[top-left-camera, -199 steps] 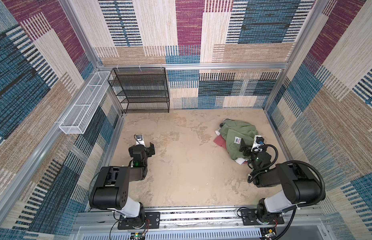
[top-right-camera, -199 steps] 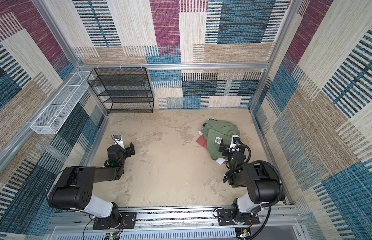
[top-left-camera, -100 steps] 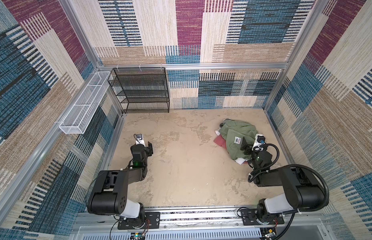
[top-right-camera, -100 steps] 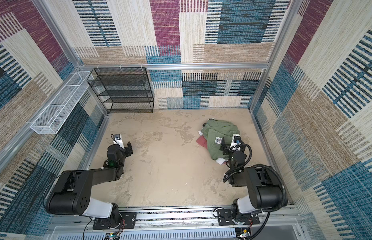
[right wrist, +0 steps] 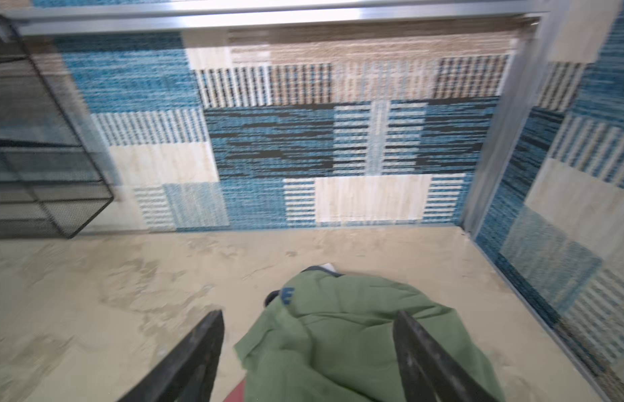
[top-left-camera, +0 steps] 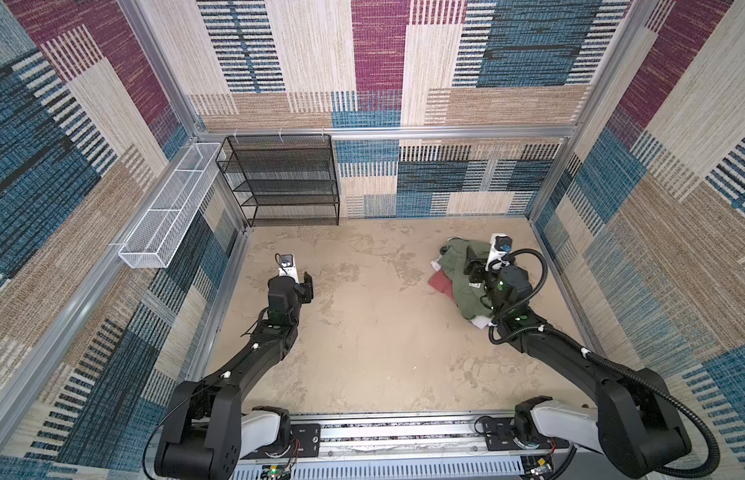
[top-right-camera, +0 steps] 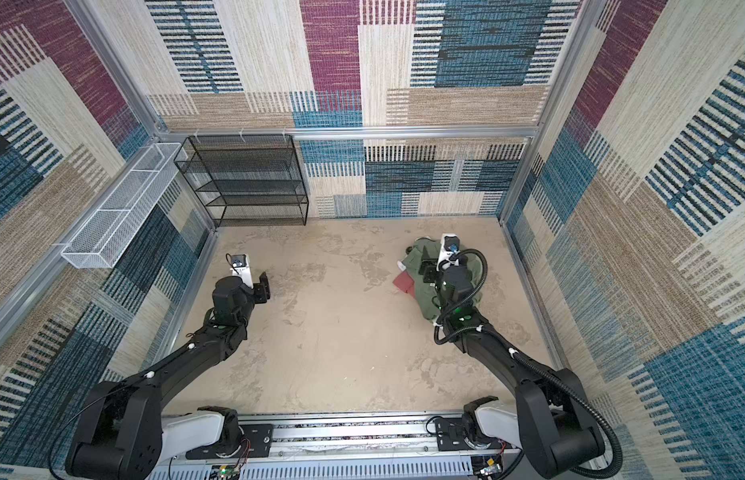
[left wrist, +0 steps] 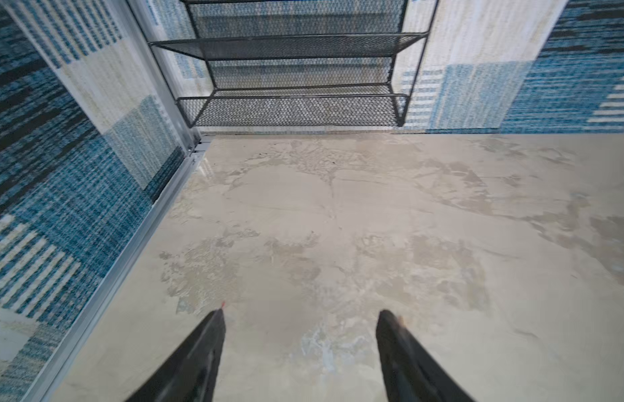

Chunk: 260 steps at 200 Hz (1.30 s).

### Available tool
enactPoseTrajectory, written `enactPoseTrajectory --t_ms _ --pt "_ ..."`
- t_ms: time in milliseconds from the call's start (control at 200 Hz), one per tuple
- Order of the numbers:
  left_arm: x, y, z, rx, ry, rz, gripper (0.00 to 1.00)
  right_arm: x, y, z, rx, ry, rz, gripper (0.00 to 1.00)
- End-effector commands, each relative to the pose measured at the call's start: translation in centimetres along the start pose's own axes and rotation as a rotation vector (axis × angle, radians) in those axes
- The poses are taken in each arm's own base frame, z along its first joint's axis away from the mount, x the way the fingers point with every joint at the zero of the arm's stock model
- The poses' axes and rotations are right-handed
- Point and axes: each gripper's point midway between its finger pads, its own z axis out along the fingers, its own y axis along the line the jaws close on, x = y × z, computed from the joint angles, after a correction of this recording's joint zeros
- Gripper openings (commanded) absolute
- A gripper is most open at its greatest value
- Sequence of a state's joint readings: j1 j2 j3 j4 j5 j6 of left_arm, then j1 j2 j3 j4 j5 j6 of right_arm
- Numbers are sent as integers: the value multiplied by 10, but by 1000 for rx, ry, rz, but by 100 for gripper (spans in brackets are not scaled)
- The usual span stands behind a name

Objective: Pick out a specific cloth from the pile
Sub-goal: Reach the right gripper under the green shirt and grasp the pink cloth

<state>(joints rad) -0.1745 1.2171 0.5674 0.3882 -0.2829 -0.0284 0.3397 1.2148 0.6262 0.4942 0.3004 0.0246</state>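
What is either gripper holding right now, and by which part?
Nothing is held. The left gripper has jaws apart over bare tabletop; the right gripper has jaws apart above the olive-green garment, no fabric pinched between them.

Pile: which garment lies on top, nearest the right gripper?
The olive-green garment; it lies uppermost, while the red cloth only peeks out from under its edge.
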Motion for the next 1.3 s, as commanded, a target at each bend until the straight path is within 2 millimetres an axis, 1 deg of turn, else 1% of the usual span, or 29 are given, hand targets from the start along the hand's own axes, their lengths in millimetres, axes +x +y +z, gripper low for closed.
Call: enactPoseTrajectory --t_ms 0,35,130,170,255,330,406,501,566,691,711,871,941,1127,1297 --pt "7 -7 -12 -5 106 -11 71 35 25 -6 -42 183 -51 75" --pt "4 -11 -17 6 114 -23 71 40 39 -8 -84 211 -55 73" --pt "0 -20 -29 39 134 -59 70 53 65 -14 -150 276 -46 68" --pt "-2 -24 -33 56 136 -73 70 61 74 -17 -174 307 -48 67" --pt "-2 -25 -40 69 138 -109 70 77 89 -19 -203 360 -57 65" --pt "-4 -24 -45 73 136 -126 70 89 96 -20 -222 396 -38 62" --pt "-3 -25 -47 83 138 -136 70 99 99 -20 -226 427 -2 55" --pt "-1 -27 -49 98 145 -148 70 115 103 -17 -227 480 16 54" --pt "1 -28 -49 102 151 -151 70 127 105 -11 -214 520 13 54" --pt "5 -28 -48 100 160 -153 70 153 101 5 -138 592 -12 54" --pt "7 -28 -48 100 162 -152 70 154 100 8 -124 594 -15 54" --pt "8 -27 -49 99 164 -150 70 179 88 33 -16 655 -54 54" --pt "8 -28 -49 102 165 -147 70 190 81 41 32 682 -77 54" --pt "10 -29 -48 108 167 -150 70 204 64 51 127 712 -123 53" --pt "12 -31 -46 114 167 -150 70 209 52 57 188 721 -169 53"
